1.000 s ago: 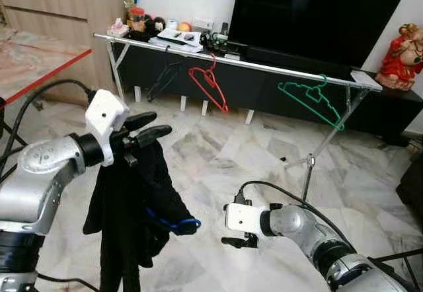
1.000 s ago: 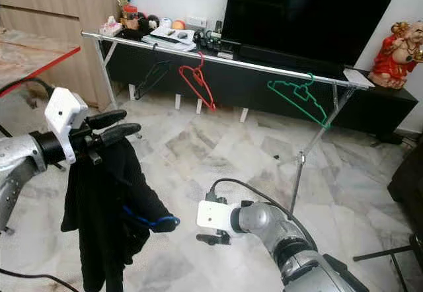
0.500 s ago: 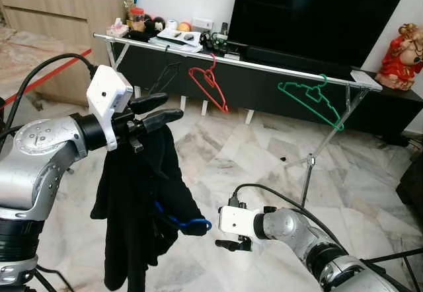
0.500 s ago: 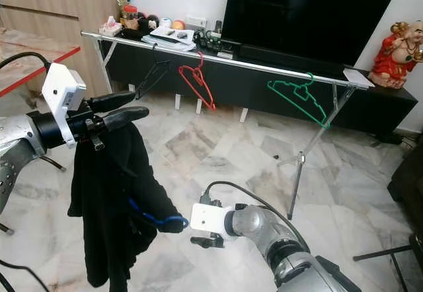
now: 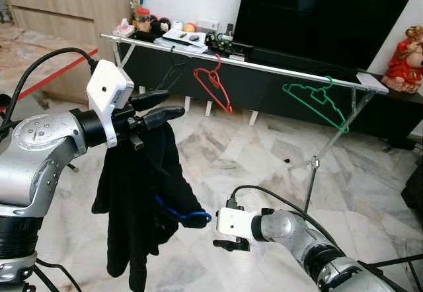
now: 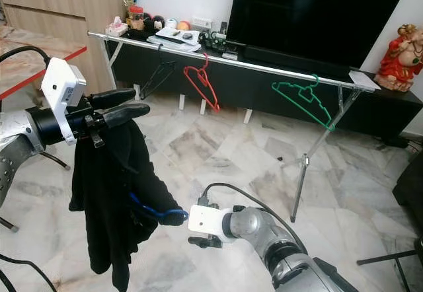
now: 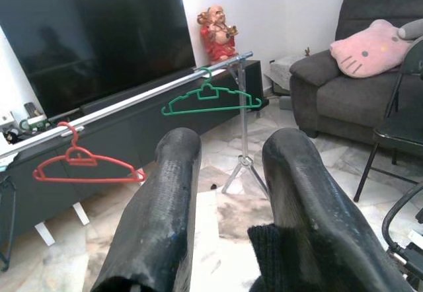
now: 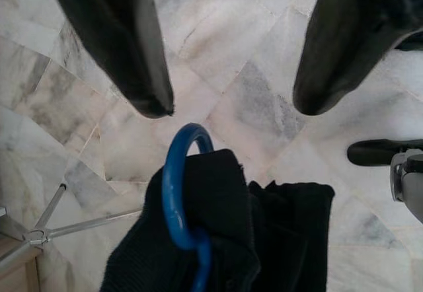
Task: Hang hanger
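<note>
Left pincer (image 5: 162, 106) is open, a black garment (image 5: 135, 199) hanging from one finger, raised before the rail (image 5: 264, 67). Blue hanger (image 5: 188, 217) is poking from the cloth. Right pincer (image 8: 228, 104) is gaping, empty, just beside the hook.

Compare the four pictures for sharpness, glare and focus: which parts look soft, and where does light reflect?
Left eye view: evenly lit and sharp; the television shows only faint sheen. Left wrist view: the near fingers are soft, while the green hanger is crisp and the screen mirrors the room dimly. Right wrist view: the fingers blur; the blue hanger is sharp.
</note>
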Available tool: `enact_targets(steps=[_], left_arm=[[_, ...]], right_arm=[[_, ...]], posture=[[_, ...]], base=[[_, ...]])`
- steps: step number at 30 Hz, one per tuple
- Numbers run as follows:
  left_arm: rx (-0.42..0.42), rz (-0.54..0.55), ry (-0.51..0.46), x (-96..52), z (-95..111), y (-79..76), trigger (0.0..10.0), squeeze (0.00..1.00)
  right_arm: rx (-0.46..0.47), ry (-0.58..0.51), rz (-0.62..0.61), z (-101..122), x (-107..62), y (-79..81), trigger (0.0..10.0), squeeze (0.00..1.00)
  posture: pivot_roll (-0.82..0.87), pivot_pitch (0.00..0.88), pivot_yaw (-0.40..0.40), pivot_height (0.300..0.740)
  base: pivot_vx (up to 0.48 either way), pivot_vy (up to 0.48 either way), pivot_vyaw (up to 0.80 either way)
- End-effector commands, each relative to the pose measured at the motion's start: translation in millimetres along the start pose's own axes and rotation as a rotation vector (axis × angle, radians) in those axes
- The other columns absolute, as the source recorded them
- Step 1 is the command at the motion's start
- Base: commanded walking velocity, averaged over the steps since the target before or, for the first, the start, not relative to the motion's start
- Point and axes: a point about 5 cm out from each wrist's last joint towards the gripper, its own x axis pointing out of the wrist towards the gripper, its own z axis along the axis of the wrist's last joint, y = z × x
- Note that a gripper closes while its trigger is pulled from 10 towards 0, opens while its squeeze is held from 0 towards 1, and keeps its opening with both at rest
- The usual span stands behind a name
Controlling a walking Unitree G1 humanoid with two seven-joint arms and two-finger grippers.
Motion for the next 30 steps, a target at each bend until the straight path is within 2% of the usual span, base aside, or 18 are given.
enact_targets(steps=[1,8,9,12,13,14,15,20,30], left_arm=[[0.055,-0.034,-0.062,4.4,21.6,-3.8,10.0,0.0],[0.059,-0.041,-0.066,5.5,24.4,-5.4,10.0,0.0],[0.059,-0.042,-0.074,6.3,26.5,-5.7,10.0,0.0],[0.059,-0.043,-0.078,6.7,27.5,-5.8,10.0,0.0],[0.06,-0.044,-0.081,6.9,28.4,-5.9,10.0,0.0],[0.062,-0.046,-0.085,7.5,29.7,-6.4,10.0,0.0],[0.063,-0.047,-0.085,7.7,30.1,-6.5,10.0,0.0],[0.065,-0.051,-0.089,8.3,31.3,-6.9,10.0,0.0],[0.063,-0.063,-0.1,10.6,34.3,-8.9,10.0,0.0]], right_arm=[[0.019,0.009,-0.015,-3.6,-1.7,-0.9,0.0,0.0],[0.018,0.01,-0.02,-3.5,-1.3,-0.7,0.0,0.0],[0.023,0.007,-0.013,-3.2,-0.8,0.2,0.9,0.0],[0.025,0.006,-0.01,-3.1,-0.6,0.5,1.2,0.0],[0.029,0.005,-0.005,-3.1,-0.3,1.1,1.9,0.0],[0.033,0.002,0.001,-2.8,0.2,2.0,4.9,0.0],[0.043,-0.004,0.011,-2.6,0.8,3.2,10.0,0.0],[0.068,-0.015,0.057,-2.3,2.6,8.2,10.0,0.0],[0.088,-0.036,0.019,2.8,4.4,4.4,10.0,0.0]], posture=[[0.24,0.0,-0.15,0.74],[0.25,0.0,-0.152,0.74],[0.25,0.0,-0.153,0.74],[0.25,0.0,-0.153,0.74],[0.25,0.0,-0.153,0.74],[0.25,0.0,-0.153,0.74],[0.25,0.0,-0.153,0.74],[0.26,0.0,-0.153,0.74],[0.26,0.0,-0.153,0.74]], base=[[0.0,0.0,0.0],[0.0,0.0,0.0],[0.0,0.0,0.0],[0.0,0.0,0.0],[0.0,0.0,0.0],[0.0,0.0,0.0],[0.0,0.0,0.0],[0.0,0.0,0.0],[0.0,0.0,0.0]])
